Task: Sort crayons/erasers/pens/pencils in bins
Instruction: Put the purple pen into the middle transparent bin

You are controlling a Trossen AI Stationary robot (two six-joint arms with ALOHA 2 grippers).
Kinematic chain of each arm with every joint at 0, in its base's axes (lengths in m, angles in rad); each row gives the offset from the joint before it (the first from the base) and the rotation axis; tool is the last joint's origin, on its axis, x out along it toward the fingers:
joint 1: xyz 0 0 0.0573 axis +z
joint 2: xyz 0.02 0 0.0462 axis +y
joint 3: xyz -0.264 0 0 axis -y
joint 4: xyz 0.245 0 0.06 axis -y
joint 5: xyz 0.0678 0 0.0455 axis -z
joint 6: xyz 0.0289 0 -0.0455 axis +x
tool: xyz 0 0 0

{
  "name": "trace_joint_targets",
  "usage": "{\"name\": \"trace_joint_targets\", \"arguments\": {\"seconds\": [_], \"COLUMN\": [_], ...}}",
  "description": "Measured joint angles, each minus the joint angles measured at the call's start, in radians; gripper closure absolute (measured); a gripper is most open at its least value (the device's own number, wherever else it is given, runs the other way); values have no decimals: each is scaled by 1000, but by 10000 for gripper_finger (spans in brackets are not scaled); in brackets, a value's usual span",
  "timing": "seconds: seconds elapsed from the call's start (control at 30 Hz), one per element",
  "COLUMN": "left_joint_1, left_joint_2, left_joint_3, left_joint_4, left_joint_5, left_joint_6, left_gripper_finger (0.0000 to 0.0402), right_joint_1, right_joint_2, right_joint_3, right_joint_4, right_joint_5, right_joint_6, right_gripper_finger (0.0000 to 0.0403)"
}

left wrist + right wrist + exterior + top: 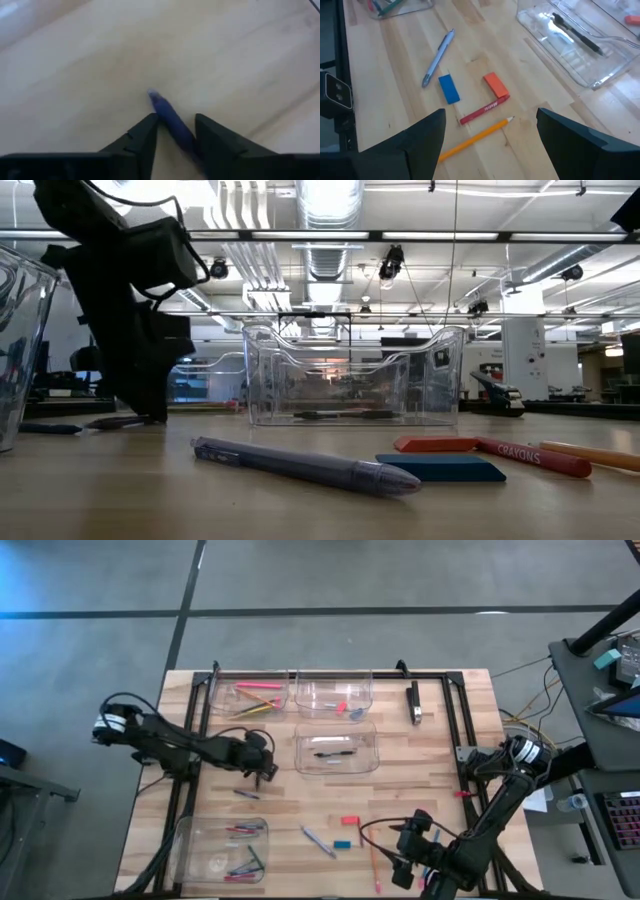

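Observation:
A purple pen [167,112] lies on the wooden table left of centre, dark in the high view [246,794]. My left gripper [176,119] is down on it [262,778] and closing on it. My right gripper [490,145] hangs open above the table's near right part [410,850]. Below it lie an orange pencil [475,136], a red crayon [485,110], a red eraser [495,84], a blue eraser [449,89] and a grey-blue pen [437,57]. My left gripper has the purple pen's barrel [175,127] between its two fingers, a short way back from one end [151,94]. The fingers come down steeply from above, and the pen runs slantwise through the gap. The pen lies on the table.
Four clear bins stand on the table. The far-left bin [228,700] holds pencils, the far-middle bin [318,692] holds erasers, the centre bin [310,762] holds a black pen, and the near-left bin [195,840] holds crayons. A black oblong block [414,703] lies far right. A black frame borders the table.

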Motion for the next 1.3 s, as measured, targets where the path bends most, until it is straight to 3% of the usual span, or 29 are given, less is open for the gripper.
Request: {"name": "trace_joint_targets", "arguments": {"seconds": [0.27, 0.57, 0.73, 0.83, 1.03, 1.17, 1.3], "left_joint_1": [17, 19, 19, 18, -25, -31, -28], "left_joint_2": [19, -153, -281, -352, -401, -341, -233], "left_joint_3": [18, 101, 173, 210, 246, 246, 269], "left_joint_4": [-13, -93, -264, -255, 114, 423, 537], "left_joint_5": [-20, -8, -120, -149, -116, 15, 45], "left_joint_6": [64, 209, 212, 256, 500, 636, 659], "left_gripper_finger": [385, 388, 389, 389, 389, 389, 389], "right_joint_1": [0, 0, 0, 0, 0, 0, 0], "right_joint_2": [0, 0, 0, 0, 0, 0, 0], "right_joint_3": [0, 0, 0, 0, 0, 0, 0], "right_joint_4": [2, 0, 1, 1, 1, 4, 4], "right_joint_5": [0, 0, 0, 0, 34, 45, 45], "right_joint_6": [-2, -5, -5, -14, -41, -39, -38], "right_gripper_finger": [106, 106, 106, 106, 106, 106, 106]}}
